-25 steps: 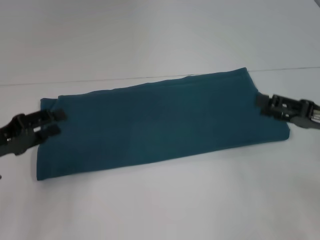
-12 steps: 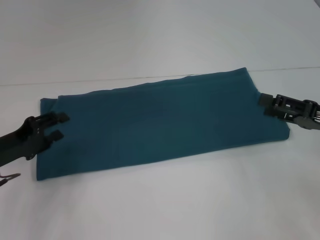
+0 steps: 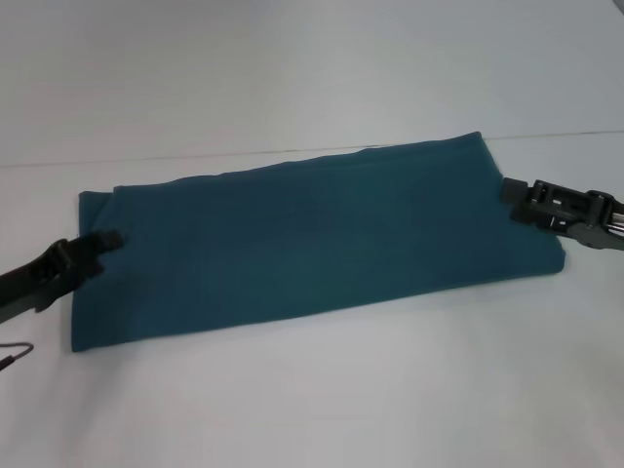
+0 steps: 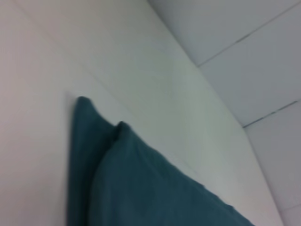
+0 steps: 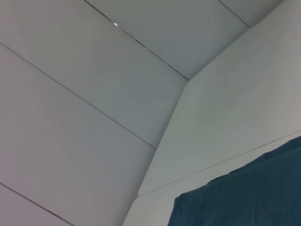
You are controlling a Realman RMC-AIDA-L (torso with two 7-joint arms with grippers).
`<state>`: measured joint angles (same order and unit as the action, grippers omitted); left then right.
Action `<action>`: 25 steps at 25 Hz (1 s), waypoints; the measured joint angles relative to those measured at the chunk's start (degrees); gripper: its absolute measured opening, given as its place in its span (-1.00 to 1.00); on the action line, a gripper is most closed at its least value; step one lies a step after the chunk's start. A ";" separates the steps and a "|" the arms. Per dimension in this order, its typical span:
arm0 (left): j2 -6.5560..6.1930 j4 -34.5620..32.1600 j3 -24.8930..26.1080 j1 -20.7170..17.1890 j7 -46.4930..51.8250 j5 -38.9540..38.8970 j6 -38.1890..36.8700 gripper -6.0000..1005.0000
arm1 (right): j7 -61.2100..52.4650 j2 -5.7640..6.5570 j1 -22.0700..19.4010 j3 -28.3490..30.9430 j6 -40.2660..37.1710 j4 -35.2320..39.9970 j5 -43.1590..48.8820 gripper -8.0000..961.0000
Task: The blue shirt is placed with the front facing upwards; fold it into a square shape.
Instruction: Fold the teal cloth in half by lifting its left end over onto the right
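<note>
Teal blue shirt (image 3: 312, 239) folded (lettering hidden), left gripper (image 3: 109, 239) part open and right gripper (image 3: 509, 192) openness indiscernible.

A white table (image 3: 292, 409) carries the blue shirt (image 3: 312, 234), folded into a long flat band

You see one blue shirt (image 3: 312, 239) lying folded on one white desk (image 3: 292, 78), and two grippers: one left gripper (image 3: 97, 246), one right gripper (image 3: 517, 198).
</note>
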<state>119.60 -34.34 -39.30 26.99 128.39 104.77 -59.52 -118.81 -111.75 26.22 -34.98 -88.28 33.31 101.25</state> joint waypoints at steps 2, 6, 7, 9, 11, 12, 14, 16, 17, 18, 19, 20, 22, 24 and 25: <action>-0.08 0.51 0.01 -0.12 0.08 0.28 0.72 0.22 | -0.11 -0.08 0.04 0.00 0.19 0.00 0.00 0.90; -0.10 1.12 0.01 -0.26 0.29 1.47 1.54 0.22 | -0.36 -0.10 0.24 0.00 0.54 0.00 -0.01 0.90; -0.10 1.18 0.01 -0.26 0.35 1.81 1.61 0.22 | -0.37 -0.12 0.26 0.00 0.66 0.00 -0.01 0.90; -0.11 1.70 0.00 -0.17 0.53 2.80 2.05 0.22 | -0.38 -0.17 0.26 -0.04 0.86 0.00 -0.01 0.90; -0.12 2.40 -0.21 0.05 0.53 3.25 2.81 0.22 | -0.38 -0.21 0.26 -0.11 0.93 0.00 -0.01 0.90; -0.13 2.71 -0.38 0.12 0.49 3.37 3.15 0.22 | -0.38 -0.21 0.24 -0.14 0.93 0.00 -0.01 0.90; -0.14 3.07 -0.80 0.26 0.30 3.97 3.48 0.22 | -0.37 -0.22 0.21 -0.14 0.93 0.00 -0.01 0.90; -0.16 3.14 -0.86 0.40 0.44 5.20 3.63 0.22 | -0.34 -0.22 0.12 -0.07 0.93 0.00 -0.01 0.90; -0.18 3.13 -0.86 0.46 0.70 5.78 3.69 0.22 | -0.32 -0.22 0.10 -0.05 0.94 0.00 -0.01 0.89; -0.26 3.09 -0.75 0.50 0.93 6.21 3.65 0.22 | -0.31 -0.22 0.08 -0.03 0.97 0.00 -0.01 0.89; -0.38 2.96 -0.54 0.54 1.15 6.47 3.43 0.22 | -0.30 -0.22 0.07 -0.03 0.99 0.00 0.00 0.89; -0.50 2.71 -0.29 0.54 1.31 6.48 3.15 0.22 | -0.29 -0.22 0.06 -0.02 1.00 0.00 -0.01 0.89; -0.62 1.38 0.70 0.42 1.51 6.19 2.12 0.22 | -0.30 -0.22 0.06 -0.01 1.01 0.00 0.00 0.89; -0.38 -2.33 2.28 0.33 2.40 5.90 0.94 0.22 | -0.34 -0.22 0.06 0.00 1.01 0.00 0.00 0.89; -0.38 -2.33 2.28 0.33 2.40 5.90 0.94 0.22 | -0.36 -0.22 0.06 0.00 1.01 0.00 0.00 0.89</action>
<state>119.22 -36.67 -37.01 27.32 130.79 110.67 -58.58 -119.17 -111.98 26.27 -34.98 -87.26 33.30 101.25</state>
